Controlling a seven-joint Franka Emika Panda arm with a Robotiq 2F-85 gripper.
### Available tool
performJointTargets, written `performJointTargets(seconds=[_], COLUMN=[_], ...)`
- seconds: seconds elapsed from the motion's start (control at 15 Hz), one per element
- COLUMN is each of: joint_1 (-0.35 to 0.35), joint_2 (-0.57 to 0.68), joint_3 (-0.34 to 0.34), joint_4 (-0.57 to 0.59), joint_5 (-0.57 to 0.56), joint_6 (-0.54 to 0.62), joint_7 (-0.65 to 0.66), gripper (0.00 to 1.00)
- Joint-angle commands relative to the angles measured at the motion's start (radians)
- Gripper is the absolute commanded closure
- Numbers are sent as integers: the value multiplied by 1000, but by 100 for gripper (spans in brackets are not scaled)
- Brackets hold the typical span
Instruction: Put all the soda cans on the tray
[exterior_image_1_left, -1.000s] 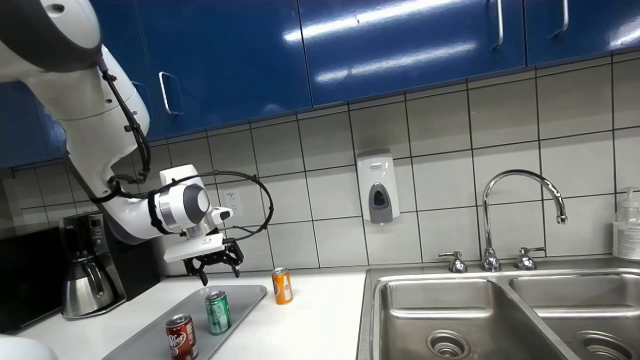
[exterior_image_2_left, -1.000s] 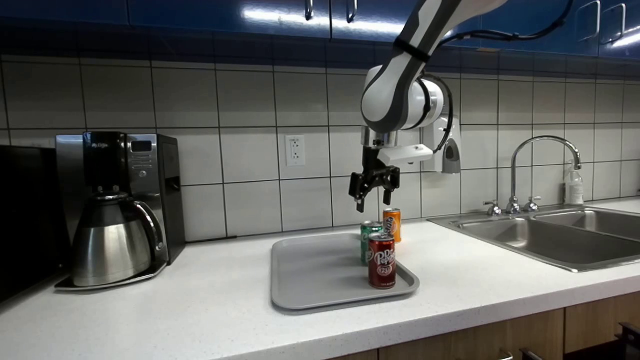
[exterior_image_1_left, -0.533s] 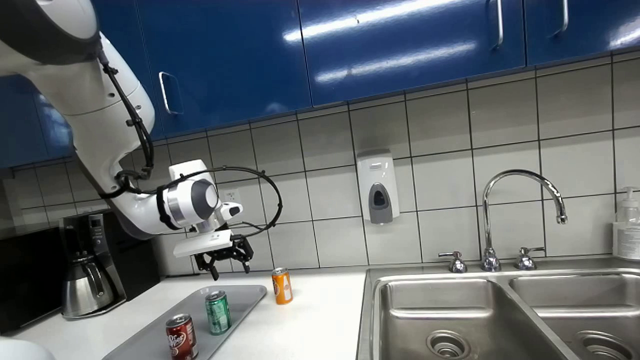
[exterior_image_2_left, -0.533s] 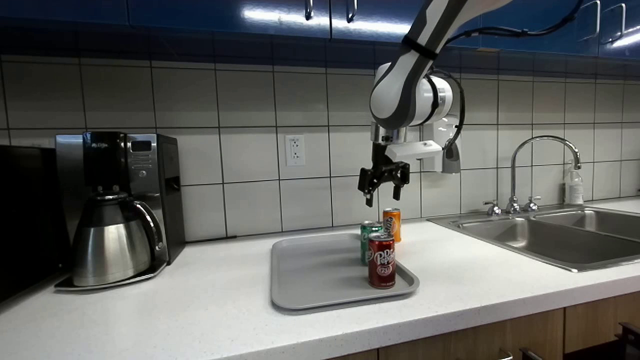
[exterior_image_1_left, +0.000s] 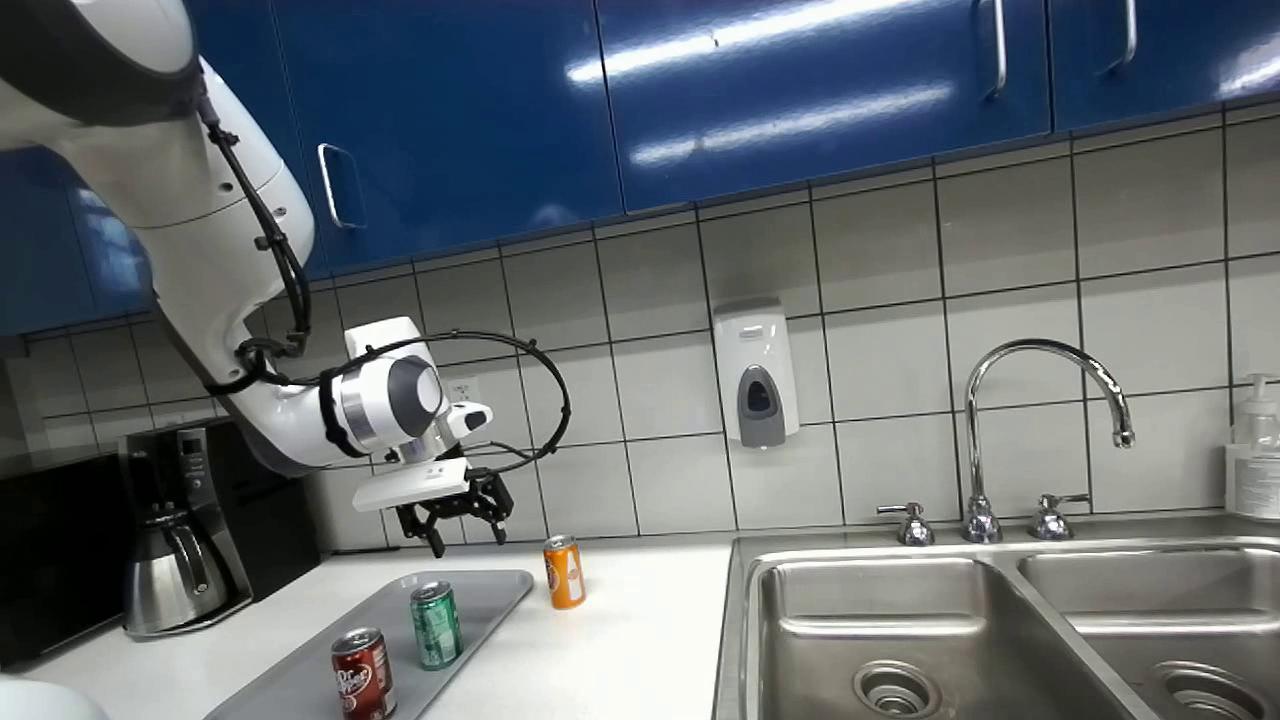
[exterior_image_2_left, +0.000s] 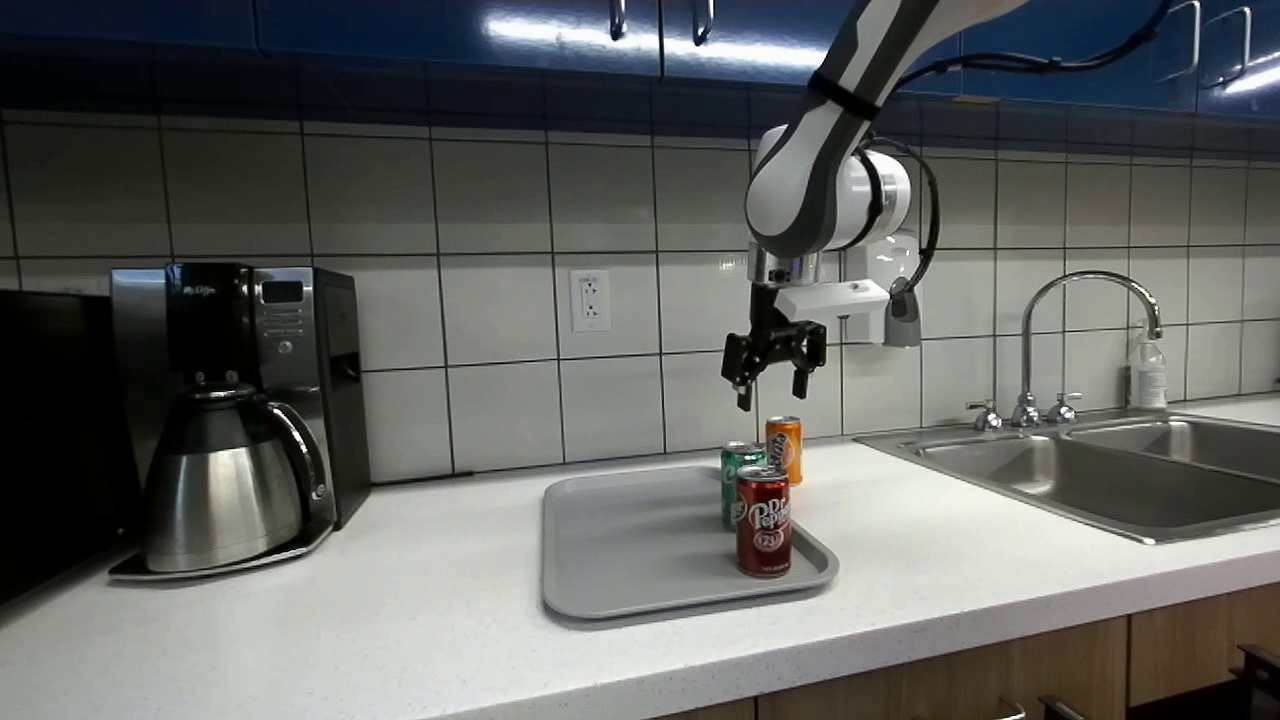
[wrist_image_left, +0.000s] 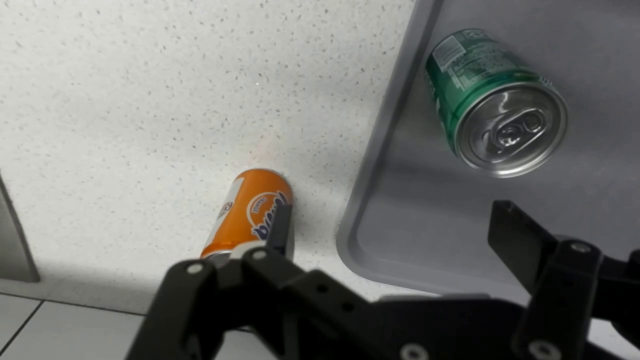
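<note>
The red can (exterior_image_1_left: 363, 676) (exterior_image_2_left: 763, 528) and the green can (exterior_image_1_left: 436, 628) (exterior_image_2_left: 734, 478) stand upright on the grey tray (exterior_image_1_left: 490, 588) (exterior_image_2_left: 630, 555). The orange can (exterior_image_1_left: 565, 574) (exterior_image_2_left: 787, 448) stands upright on the counter, just off the tray's far corner. My gripper (exterior_image_1_left: 468, 544) (exterior_image_2_left: 772, 398) is open and empty, in the air above the cans. In the wrist view, my gripper (wrist_image_left: 392, 207) has one finger partly covering the orange can (wrist_image_left: 250, 210). The other finger is over the tray (wrist_image_left: 425, 220), below the green can (wrist_image_left: 480, 75). The red can is out of the wrist view.
A coffee maker with a steel pot (exterior_image_2_left: 225, 490) stands beyond one side of the tray. A steel double sink (exterior_image_2_left: 1050, 480) with a faucet lies on the other side. The tiled wall, with an outlet (exterior_image_2_left: 590, 300) and a soap dispenser (exterior_image_1_left: 757, 375), is close behind.
My open gripper has moved up and to the right in both exterior views, towards the orange can's side. The motion has slowed in the last half second. The cans and tray have not moved.
</note>
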Motion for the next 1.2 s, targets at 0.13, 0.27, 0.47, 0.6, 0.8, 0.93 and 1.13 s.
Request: performJointTargets(seconds=[0.13,0.27,0.47,0.6,0.8,0.93,1.13], joint_1=[-16,-14,-12,-14,-18,-24,-29], joint_2=[1,3,11,18,37,51,71], joint_3=[17,13,3,-5,-20,-29,-48], joint_4=[1,0,1,3,12,22,38], joint_5=[-2,-18,-38,-44,-46,-37,-44], joint_6=[4,24,59,82,100,98,100], joint_7=[-9,6,28,30,31,25,31], gripper=[0,0,0,0,0,0,0])
